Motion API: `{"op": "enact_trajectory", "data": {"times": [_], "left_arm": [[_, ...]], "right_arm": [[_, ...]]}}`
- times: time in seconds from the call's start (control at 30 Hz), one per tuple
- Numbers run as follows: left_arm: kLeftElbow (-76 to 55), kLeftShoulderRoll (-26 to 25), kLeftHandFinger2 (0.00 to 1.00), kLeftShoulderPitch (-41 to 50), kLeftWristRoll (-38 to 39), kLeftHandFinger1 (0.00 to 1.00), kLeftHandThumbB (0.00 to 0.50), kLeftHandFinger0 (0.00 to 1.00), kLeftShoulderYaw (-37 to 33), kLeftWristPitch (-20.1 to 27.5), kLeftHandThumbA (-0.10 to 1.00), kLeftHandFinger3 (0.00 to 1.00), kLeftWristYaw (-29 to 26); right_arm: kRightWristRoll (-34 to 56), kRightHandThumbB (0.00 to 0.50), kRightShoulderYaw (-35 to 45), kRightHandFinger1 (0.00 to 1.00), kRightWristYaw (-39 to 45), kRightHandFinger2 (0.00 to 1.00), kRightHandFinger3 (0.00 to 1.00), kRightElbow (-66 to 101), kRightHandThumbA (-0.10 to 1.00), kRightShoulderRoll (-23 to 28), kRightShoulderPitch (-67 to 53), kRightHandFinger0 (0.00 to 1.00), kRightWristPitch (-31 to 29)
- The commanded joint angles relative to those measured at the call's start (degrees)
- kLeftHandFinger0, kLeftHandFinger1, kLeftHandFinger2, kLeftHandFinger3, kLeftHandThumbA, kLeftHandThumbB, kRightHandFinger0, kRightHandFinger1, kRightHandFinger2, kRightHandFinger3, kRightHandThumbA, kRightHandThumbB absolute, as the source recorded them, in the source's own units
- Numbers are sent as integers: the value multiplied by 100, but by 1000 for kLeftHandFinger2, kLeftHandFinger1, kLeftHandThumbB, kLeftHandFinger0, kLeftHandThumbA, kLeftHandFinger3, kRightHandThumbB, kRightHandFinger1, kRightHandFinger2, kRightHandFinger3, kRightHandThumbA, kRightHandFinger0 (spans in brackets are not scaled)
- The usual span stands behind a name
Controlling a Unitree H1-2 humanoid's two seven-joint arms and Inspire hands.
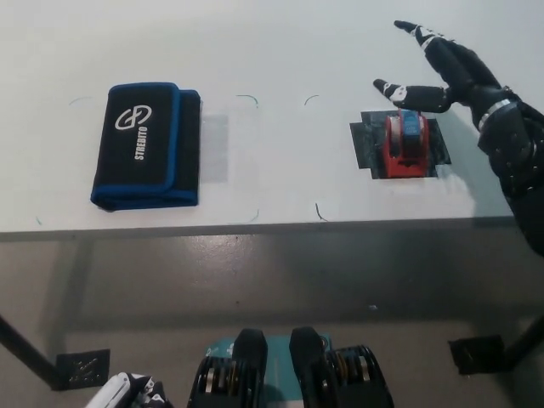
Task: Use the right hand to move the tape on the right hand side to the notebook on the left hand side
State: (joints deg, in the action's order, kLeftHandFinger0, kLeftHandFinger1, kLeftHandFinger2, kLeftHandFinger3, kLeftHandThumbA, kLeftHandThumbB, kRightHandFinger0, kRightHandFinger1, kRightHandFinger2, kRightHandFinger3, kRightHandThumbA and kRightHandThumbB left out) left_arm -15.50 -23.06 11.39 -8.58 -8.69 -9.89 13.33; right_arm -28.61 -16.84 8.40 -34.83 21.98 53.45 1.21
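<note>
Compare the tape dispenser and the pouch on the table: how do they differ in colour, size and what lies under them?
The tape dispenser is red with a blue top; the pouch is black with blue edging and white lettering. The dispenser looks much smaller than the pouch. The dispenser sits on a dark mat; the pouch lies straight on the table. Both rest untouched on the same white table.
</note>
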Motion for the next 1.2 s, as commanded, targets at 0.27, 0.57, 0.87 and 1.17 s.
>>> {"op": "enact_trajectory", "data": {"times": [0.27,0.57,0.87,1.17], "left_arm": [[0,18,446,50,-37,375,68,376,77,168,392,538,-15],[-86,34,444,6,-61,381,62,398,113,16,378,540,-9],[-122,29,462,-6,-93,401,51,429,109,-18,388,559,22],[-107,21,453,22,-84,395,54,415,136,56,371,549,22]], "right_arm": [[-14,500,165,1000,-434,1000,1000,-700,764,479,-171,1000,-303],[269,500,420,1000,-492,1000,1000,-1210,640,397,-481,1000,-424],[195,500,359,1000,-864,1000,1000,-1644,681,194,-705,1000,-771],[509,500,509,1000,-768,1000,1000,-1671,654,-38,-715,1000,-901]]}}
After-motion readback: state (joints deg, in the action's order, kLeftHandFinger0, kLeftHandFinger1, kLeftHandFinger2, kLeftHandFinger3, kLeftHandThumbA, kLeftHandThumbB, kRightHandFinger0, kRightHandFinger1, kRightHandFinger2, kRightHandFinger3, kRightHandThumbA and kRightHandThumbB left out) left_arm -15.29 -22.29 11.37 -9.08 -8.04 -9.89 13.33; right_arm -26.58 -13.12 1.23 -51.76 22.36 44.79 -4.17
